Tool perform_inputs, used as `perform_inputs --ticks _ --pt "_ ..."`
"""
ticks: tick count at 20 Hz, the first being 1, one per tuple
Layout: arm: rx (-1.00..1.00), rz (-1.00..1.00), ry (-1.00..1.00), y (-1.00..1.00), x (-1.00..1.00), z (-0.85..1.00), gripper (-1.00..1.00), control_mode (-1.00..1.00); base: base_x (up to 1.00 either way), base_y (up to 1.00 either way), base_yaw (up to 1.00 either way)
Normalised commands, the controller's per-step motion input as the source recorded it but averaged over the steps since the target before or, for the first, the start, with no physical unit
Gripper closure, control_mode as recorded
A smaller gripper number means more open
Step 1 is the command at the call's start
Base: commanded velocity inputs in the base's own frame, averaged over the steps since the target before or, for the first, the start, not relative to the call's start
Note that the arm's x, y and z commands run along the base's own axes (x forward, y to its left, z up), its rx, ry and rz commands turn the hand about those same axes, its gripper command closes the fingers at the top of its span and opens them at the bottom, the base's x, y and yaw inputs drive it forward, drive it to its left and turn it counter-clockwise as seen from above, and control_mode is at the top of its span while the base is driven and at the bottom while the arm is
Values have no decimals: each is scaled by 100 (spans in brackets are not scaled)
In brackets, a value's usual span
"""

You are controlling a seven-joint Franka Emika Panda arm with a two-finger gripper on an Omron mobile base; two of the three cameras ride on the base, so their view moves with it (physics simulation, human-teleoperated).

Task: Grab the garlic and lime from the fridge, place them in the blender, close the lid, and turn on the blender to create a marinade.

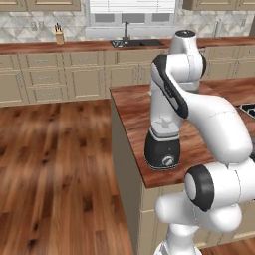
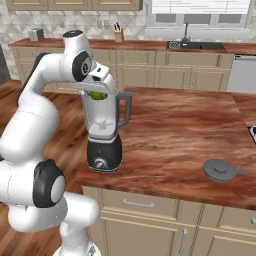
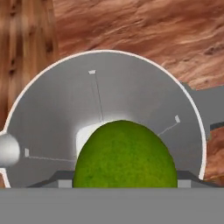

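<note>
Hanging over the open mouth of the blender (image 2: pixel 104 131), the end effector (image 2: pixel 98 94) pinches the lime (image 2: pixel 98 95), its two fingers pressed against the fruit's sides. In the hand view the lime (image 3: pixel 124 154) sits low and centred, with the jug's round rim encircling it and the grey inner walls tapering down toward the jug's pale floor at the bottom (though the fruit hides most of it). From the right base view the green fruit shows just at the level of the jug's top edge, inside the clear wall. The blender stands near the left front corner of the wooden island table (image 2: pixel 190 125), its dark handle turned to the right and its silver dial facing the front. The lid (image 2: pixel 221 171) lies flat on the same table, well apart from the blender, near the front edge. In the left base view the arm covers the jug, leaving the black base (image 1: pixel 162 154) visible.
</note>
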Motion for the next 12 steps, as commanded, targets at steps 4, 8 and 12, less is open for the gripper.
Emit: perform_inputs --ticks 4,8,12 --pt "0 0 11 0 24 -29 -100 -100 0 0 0" --pt "0 0 -1 1 19 8 -100 -100 0 0 0" --pt "0 0 -9 4 -2 61 -100 -100 0 0 0"
